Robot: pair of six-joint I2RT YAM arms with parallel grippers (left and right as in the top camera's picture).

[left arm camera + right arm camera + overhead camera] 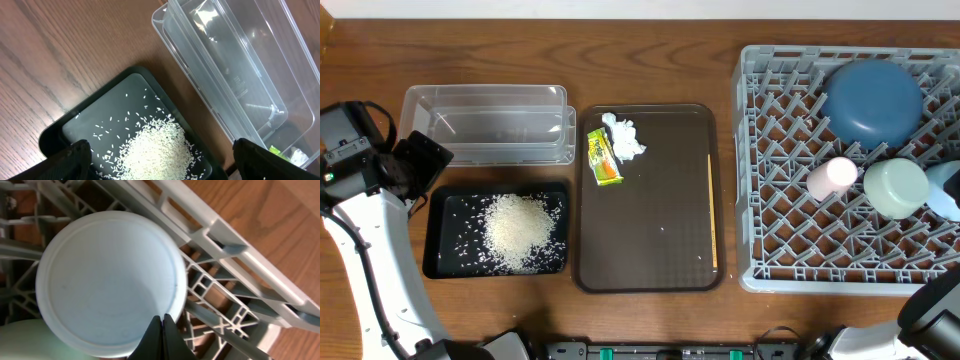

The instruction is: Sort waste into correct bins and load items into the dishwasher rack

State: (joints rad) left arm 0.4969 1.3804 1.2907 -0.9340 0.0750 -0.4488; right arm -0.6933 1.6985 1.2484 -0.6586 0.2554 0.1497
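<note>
The heap of white rice lies in the black tray. The clear tub behind it holds nothing. The crumpled tissue and the snack wrapper lie on the brown serving tray, and the chopstick lies along its right edge. The grey rack holds the large blue bowl, pink cup, mint-green bowl and light-blue bowl. My left gripper is open and empty above the rice. My right gripper is shut, its tips at the rim of the light-blue bowl.
The dark brown serving tray sits between the bins and the rack. The left arm stands at the table's left edge, and the right arm at the bottom right corner. Bare wooden table lies behind the bins.
</note>
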